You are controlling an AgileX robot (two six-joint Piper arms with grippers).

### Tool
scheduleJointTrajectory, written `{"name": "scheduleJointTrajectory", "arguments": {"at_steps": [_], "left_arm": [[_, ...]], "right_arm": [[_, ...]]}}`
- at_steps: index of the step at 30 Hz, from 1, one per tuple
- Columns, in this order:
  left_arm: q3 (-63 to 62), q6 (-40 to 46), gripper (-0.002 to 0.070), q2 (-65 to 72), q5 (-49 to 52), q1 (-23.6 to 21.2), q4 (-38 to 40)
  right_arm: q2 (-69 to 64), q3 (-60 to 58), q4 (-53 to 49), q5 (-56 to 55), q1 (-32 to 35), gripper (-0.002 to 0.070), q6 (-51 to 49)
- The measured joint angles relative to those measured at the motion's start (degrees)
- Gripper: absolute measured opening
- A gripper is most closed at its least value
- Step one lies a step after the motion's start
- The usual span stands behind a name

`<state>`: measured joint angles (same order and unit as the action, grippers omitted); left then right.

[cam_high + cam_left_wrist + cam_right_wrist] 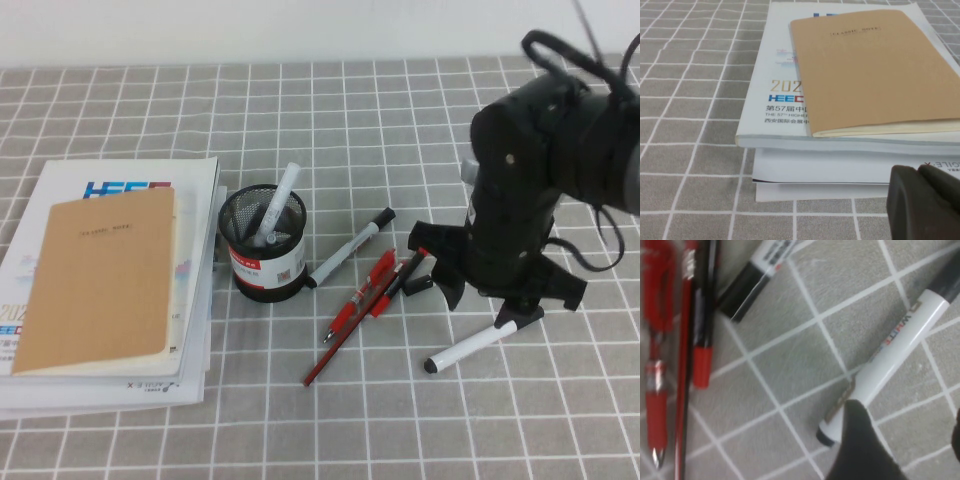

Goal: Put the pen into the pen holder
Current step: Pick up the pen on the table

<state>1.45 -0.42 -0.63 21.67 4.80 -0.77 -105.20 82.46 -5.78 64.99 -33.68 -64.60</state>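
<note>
Under the right tool (520,305), the pen (478,346).

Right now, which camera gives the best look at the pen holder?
The high view: the pen holder shows whole there, upright beside the books, far from the right gripper over the pen. Neither wrist view shows it; the left gripper faces the books.
</note>
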Motion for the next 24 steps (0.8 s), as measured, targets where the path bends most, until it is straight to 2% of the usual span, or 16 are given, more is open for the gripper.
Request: {"name": "scheduleJointTrajectory", "arguments": {"at_steps": [8,17,20,23,24], "left_arm": [[0.0,0.0,-0.0005,0.0,0.0,0.0,0.0],[0.0,0.0,-0.0005,0.0,0.0,0.0,0.0],[0.0,0.0,-0.0005,0.0,0.0,0.0,0.0],[0.0,0.0,-0.0005,0.0,0.0,0.0,0.0],[0.0,0.0,-0.0005,0.0,0.0,0.0,0.0]], "right_arm": [[-4.7,0.0,-0.1,-1.5,0.0,0.0334,-6.6],[-10.0,0.1,1.0,-4.1,0.0,0.0328,-9.0],[-10.4,0.6,1.3,-4.6,0.0,0.0272,-9.1],[-10.4,0.6,1.5,-5.9,0.0,0.0129,-9.1],[-10.4,0.6,1.5,-6.0,0.0,0.0108,-9.1]]}}
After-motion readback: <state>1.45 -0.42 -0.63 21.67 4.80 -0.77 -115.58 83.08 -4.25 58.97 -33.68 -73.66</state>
